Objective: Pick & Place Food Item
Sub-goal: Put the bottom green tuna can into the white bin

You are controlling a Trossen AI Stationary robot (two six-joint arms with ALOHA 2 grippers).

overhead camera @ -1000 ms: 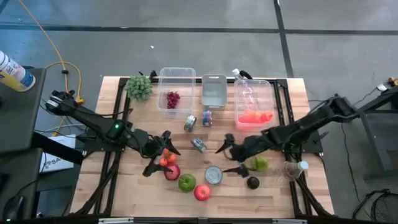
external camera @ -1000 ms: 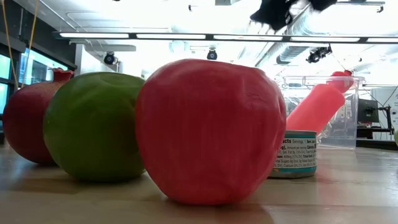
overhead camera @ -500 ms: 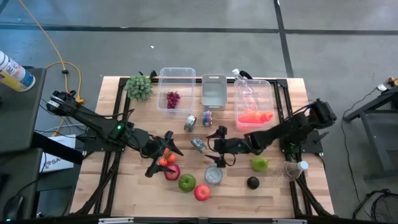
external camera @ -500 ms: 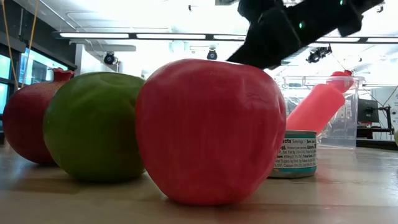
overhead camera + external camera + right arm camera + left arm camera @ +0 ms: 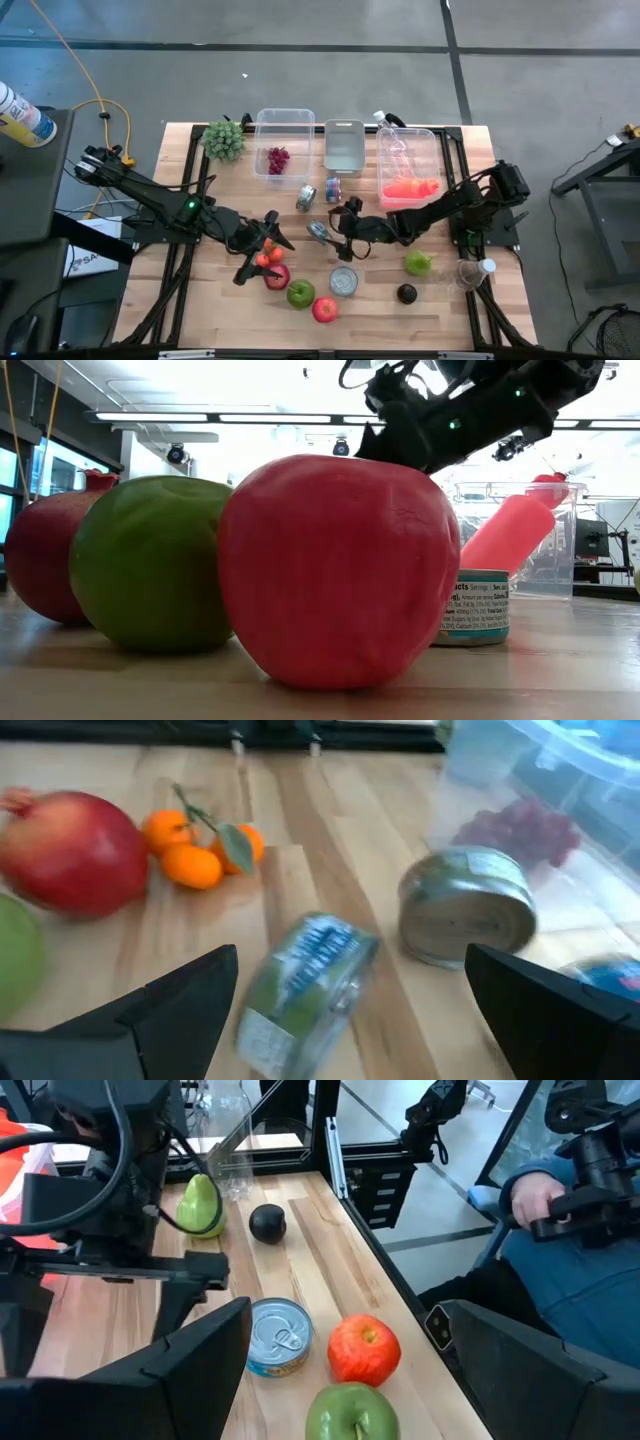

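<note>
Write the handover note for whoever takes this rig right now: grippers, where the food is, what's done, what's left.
Right gripper: open, empty, at mid-table, pointed at the tipped can lying on its side.
Left gripper: open, empty, by the oranges and pomegranate.
Already binned: grapes in the left clear bin; an orange-red item in the right clear bin.
Loose on the table: green apple, red apple, pear, dark fruit, upright can.
Left: nothing gripped yet; the next pick looks like the tipped can.
</note>
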